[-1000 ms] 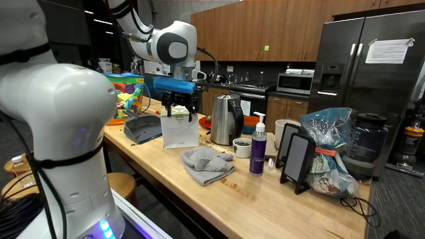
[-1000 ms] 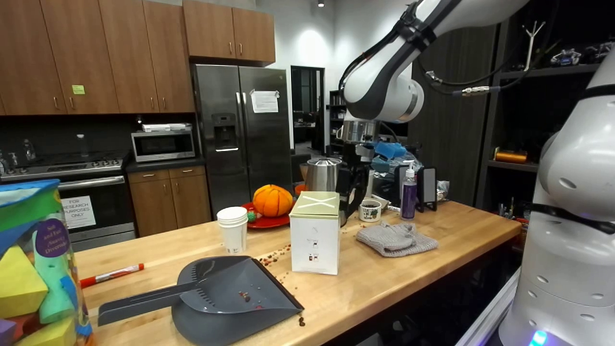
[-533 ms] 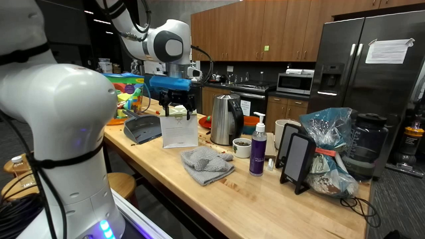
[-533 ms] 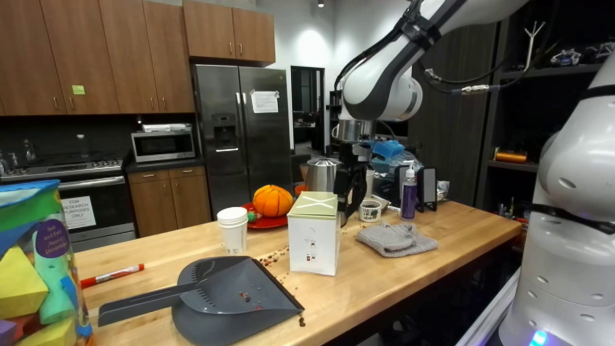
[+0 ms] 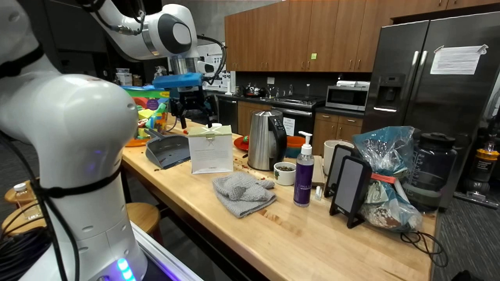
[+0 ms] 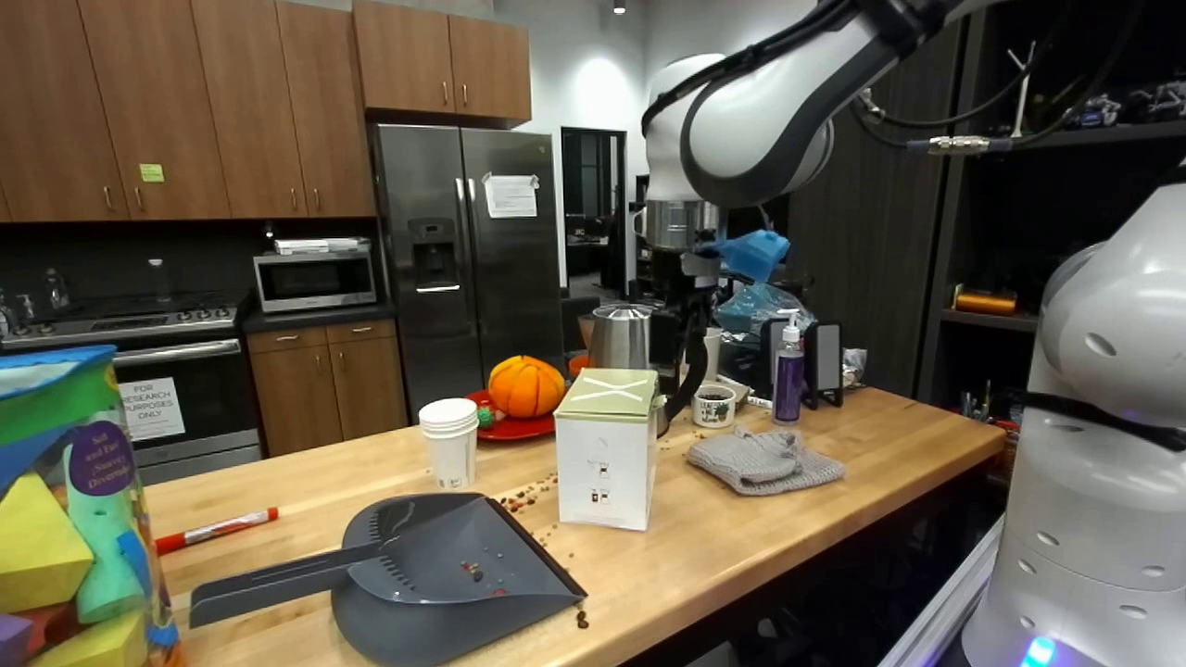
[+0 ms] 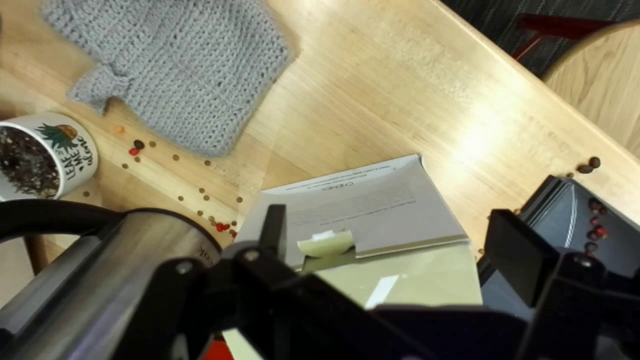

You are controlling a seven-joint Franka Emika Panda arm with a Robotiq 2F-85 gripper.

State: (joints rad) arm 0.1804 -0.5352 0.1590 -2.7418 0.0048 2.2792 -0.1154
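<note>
Since half a second ago, the black pincer (image 5: 196,123) has gone up and to the left in an exterior view, while the box (image 5: 211,154) has stayed put. The pincer's two fingers (image 7: 520,250) are spread wide and hold nothing. They are just by the top of the box; I cannot tell if they touch it.

There is one box, standing upright on the wooden table (image 5: 273,242). Its sides are smooth and white, its flat top is light green with a pale X, and one little tab (image 7: 327,244) sticks up at the edge. On its left lies one grey dustpan (image 5: 168,150). On its right is one shiny metal kettle (image 5: 259,142). Nearer lies one bumpy grey knitted cloth (image 5: 242,193). Farther right are one round white pot (image 5: 283,178), one purple pump bottle (image 5: 303,181) and two flat speakers (image 5: 349,185). On the far side, one puffy orange pumpkin (image 6: 526,387) sits on one red plate (image 6: 523,429).
</note>
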